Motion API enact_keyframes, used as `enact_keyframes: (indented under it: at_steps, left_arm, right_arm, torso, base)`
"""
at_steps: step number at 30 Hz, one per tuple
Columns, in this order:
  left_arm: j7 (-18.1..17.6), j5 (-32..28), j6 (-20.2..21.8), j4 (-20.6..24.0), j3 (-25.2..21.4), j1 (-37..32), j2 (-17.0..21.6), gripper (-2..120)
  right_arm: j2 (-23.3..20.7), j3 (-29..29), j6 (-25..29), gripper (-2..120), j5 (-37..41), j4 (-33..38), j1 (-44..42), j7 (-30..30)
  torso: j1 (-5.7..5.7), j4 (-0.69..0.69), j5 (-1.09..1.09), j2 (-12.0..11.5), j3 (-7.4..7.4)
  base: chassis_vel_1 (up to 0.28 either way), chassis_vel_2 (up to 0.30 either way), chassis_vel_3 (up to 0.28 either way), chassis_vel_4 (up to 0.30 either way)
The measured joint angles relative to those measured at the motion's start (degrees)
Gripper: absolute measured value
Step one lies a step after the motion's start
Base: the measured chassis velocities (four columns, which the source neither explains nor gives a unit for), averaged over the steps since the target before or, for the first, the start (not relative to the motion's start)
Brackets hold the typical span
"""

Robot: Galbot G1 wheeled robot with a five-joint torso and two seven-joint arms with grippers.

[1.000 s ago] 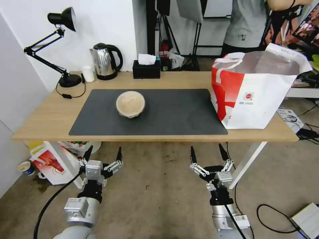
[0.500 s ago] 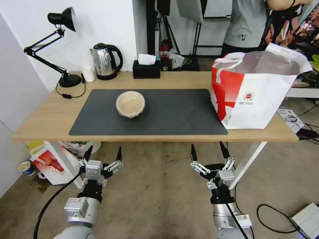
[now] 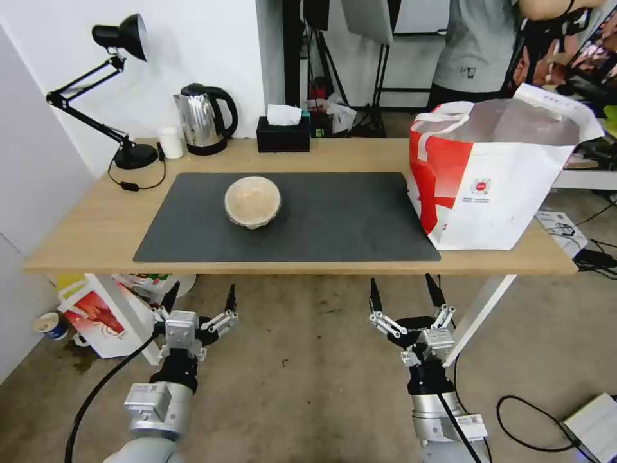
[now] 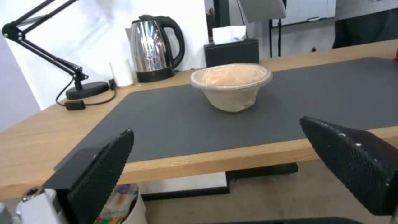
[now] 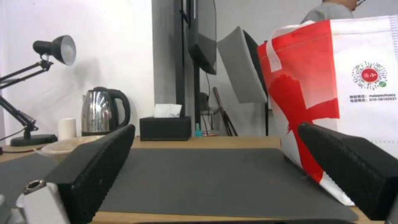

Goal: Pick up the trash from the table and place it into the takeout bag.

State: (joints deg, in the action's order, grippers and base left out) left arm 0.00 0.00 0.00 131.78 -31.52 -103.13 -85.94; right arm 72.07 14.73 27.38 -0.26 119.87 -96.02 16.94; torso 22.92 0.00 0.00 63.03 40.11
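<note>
The beige clear-lidded bowl stands on the dark grey mat of the table, well apart from the takeout bag at the right end; it is best approached level and gripped across its rim. The left gripper and right gripper are held level in front of the near edge, a little above table height, fingers spread wide and empty. Since a second ago the right gripper has risen slightly; the bowl, bag and left gripper are unchanged.

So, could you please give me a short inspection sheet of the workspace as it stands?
Surface: table with dark mat.
Job's things: beige lidded bowl upright on the mat; takeout bag open at the table's right end.
Clutter: lamp, kettle, white cup, tissue box along the back.
Grippers: left gripper and right gripper open, in front of the front edge, above table height.
Cables: lamp cord on the table; more on the floor.
Surroundings: smaller bag under the table.
</note>
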Motion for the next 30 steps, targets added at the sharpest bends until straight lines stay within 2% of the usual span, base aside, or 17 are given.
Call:
enact_keyframes:
  at_steps: [25, 28, 29, 30]
  left_arm:
    - [0.5, -0.3, -0.7, -0.7, -0.4, 0.4, 0.0, 100]
    - [2.6, -1.8, -3.8, -3.3, -1.8, 1.9, 0.0, 100]
    - [4.1, -2.9, -5.9, -5.1, -2.8, 2.9, 0.0, 100]
    - [4.1, -2.9, -5.9, -5.1, -2.8, 2.9, 0.0, 100]
  right_arm:
    - [0.0, 0.0, 0.0, 100, 0.0, 0.0, 0.0, 0.0]
    - [0.0, 0.0, 0.0, 100, 0.0, 0.0, 0.0, 0.0]
    - [0.0, 0.0, 0.0, 100, 0.0, 0.0, 0.0, 0.0]
    - [0.0, 0.0, 0.0, 100, 0.0, 0.0, 0.0, 0.0]
  torso:
    - [0.00, -0.01, -0.01, 0.0, 0.00]
    - [0.00, 0.00, -0.01, 0.0, 0.00]
    - [0.00, 0.00, -0.01, 0.0, 0.00]
    - [0.00, 0.00, -0.01, 0.0, 0.00]
  base:
    - [0.000, 0.000, 0.000, 0.000]
    - [0.000, 0.000, 0.000, 0.000]
    - [0.000, 0.000, 0.000, 0.000]
    - [0.000, 0.000, 0.000, 0.000]
